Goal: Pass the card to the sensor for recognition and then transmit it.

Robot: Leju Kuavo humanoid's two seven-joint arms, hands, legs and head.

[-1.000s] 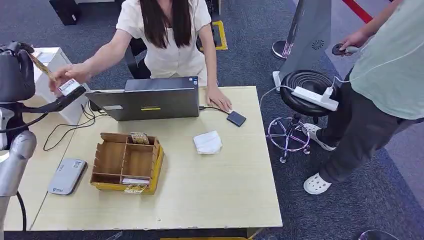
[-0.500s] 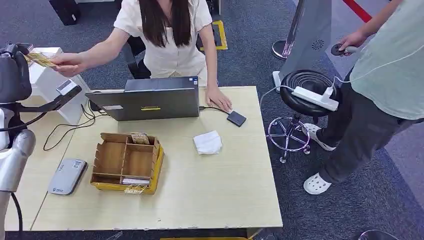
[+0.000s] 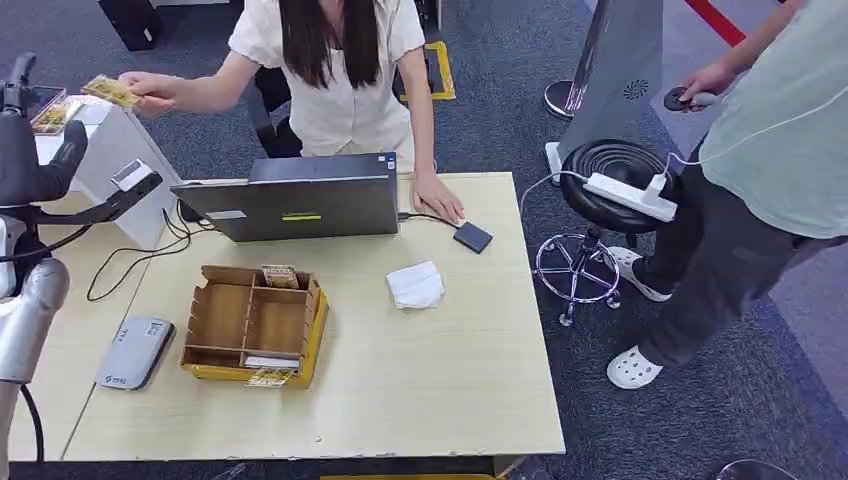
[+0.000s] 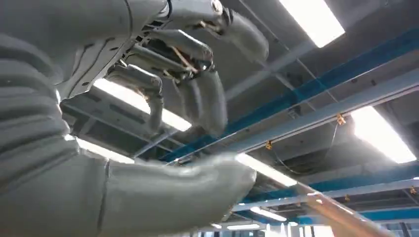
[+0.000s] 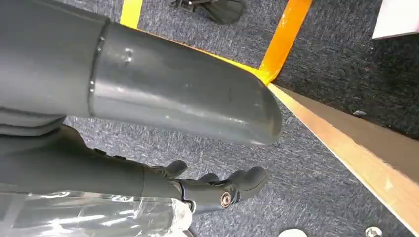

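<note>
Card, thin, flat and yellowish, sits pinched in the seated person's hand, up beyond the far left corner of the pale wooden table and above the white box beside it. Left hand is raised at the table's left edge, dark and bulky from the head camera; in the wrist view the left hand shows grey ribbed cover, thick smooth thumb and curved fingers spread apart with nothing between them, palm turned up to the ceiling lights. Right hand hangs low by the table's edge, dark fingers loosely curled over blue-grey carpet, clasping nothing; whether they are fully closed I cannot tell.

On the table: a grey scanner, rounded and slab-like, near the front left corner; a cardboard organiser with open compartments just right of it, cards standing in its far slot; a dark laptop at the far edge; a crumpled white tissue mid-table; a small black square pad by the person's other hand. Right of the table, a round stool carries a white power strip, and a second person stands on the carpet.
</note>
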